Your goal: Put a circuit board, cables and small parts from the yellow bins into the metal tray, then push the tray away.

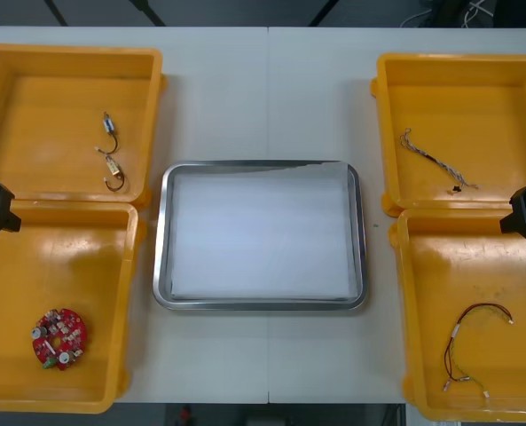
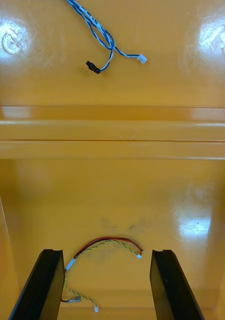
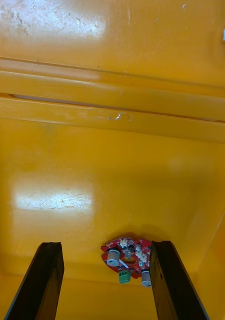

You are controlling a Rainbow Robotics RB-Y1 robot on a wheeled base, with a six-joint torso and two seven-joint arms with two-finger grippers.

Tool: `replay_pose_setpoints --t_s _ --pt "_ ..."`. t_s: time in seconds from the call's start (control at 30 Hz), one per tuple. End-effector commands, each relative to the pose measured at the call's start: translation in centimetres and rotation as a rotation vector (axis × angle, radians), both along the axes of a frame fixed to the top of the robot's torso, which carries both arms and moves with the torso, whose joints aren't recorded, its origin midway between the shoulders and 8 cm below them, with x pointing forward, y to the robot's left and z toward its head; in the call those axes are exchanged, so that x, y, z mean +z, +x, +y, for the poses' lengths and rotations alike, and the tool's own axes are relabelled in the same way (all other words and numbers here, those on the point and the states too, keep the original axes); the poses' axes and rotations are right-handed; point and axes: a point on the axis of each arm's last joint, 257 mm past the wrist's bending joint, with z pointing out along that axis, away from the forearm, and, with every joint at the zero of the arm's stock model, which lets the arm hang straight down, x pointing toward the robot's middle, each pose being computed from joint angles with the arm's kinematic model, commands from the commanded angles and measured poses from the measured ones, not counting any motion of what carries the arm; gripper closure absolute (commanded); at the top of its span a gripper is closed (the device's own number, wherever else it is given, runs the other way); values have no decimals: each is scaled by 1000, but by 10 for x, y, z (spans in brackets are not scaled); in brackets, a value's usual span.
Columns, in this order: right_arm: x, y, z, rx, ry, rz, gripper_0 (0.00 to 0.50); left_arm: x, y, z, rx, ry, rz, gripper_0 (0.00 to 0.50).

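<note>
Tray (image 1: 261, 304), white inside, mid-worktop (image 1: 271, 355) between bins (image 1: 67, 51). Left hand (image 3: 106, 244) wide above board (image 3: 127, 257) in near left bin (image 1: 129, 302). Right hand (image 2: 106, 251) wide above red-yellow cable (image 2: 110, 244) in near right bin (image 1: 403, 302). Far bins (image 1: 458, 60): parts (image 1: 112, 155), blue-white cable (image 1: 431, 160).

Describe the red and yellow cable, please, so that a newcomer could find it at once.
From the metal tray in the middle, go to the robot's right and take the nearer yellow bin. The red and yellow cable lies alone there in a loose curl, whereas the farther yellow bin holds a twisted blue and white cable.
</note>
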Motion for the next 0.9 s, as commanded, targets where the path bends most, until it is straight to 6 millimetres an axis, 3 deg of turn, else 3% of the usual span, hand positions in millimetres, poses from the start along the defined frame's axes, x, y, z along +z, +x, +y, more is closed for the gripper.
replay_pose_setpoints --t_s 0.03,0.17,0.2,0.43,0.8,0.9 --pt "6 3 -4 -2 3 -22 0 21 4 16 -38 73 -39 0" --pt "6 3 -4 -2 3 -22 0 21 4 16 -38 73 -39 0" --pt "-25 -17 -2 -4 11 63 0 21 4 16 -38 73 -39 0" --pt "-29 -23 -1 -7 27 83 0 15 3 12 -46 61 -31 0" --pt "-59 -51 3 -277 148 105 0 11 11 15 -122 20 -27 0" --pt "-67 -63 1 -368 164 116 0 13 9 25 -163 24 -17 0"
